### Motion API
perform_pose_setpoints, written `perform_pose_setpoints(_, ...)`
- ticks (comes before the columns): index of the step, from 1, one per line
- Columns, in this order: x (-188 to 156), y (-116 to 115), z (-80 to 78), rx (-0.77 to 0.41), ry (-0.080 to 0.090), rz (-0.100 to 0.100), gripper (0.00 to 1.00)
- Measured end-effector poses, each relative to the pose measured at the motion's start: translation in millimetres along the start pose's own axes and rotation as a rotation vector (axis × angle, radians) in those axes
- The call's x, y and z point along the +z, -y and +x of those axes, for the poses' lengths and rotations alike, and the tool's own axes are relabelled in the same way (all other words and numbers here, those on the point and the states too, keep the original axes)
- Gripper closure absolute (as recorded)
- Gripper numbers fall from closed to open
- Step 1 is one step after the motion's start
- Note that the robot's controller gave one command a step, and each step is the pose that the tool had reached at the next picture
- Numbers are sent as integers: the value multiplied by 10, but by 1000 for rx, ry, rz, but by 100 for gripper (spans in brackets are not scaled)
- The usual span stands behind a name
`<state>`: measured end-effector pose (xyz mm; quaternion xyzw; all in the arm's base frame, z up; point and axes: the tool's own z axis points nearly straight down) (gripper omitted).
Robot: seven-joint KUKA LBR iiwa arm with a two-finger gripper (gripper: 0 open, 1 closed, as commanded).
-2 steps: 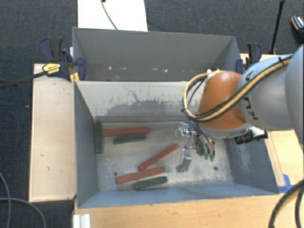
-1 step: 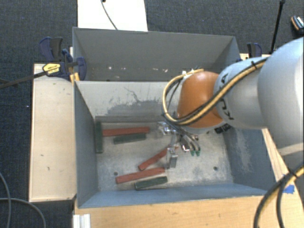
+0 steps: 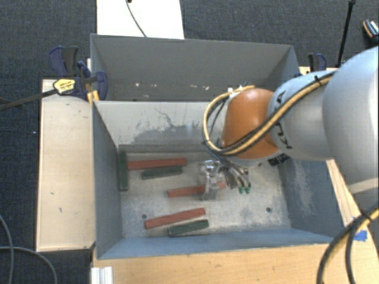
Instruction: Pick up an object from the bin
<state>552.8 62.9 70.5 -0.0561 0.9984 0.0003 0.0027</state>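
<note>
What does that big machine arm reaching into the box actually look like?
A thick, rounded silver-grey arm ends in a smooth orange dome cover. Black and yellow cables loop around the dome. Below it sits a small metallic gripper.

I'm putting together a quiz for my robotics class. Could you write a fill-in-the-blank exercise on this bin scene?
1. The gripper hangs over the ___ end of the middle red-brown bar.
2. The bar along the left wall is dark ___.
3. Counting the middle one, ___ red-brown bars lie in the bin.

Missing words: right; green; three.
</note>
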Motion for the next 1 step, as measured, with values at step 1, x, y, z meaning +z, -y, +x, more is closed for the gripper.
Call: perform_pose_setpoints(1, -1459, 618, -87, -187, 5, 3, 100)
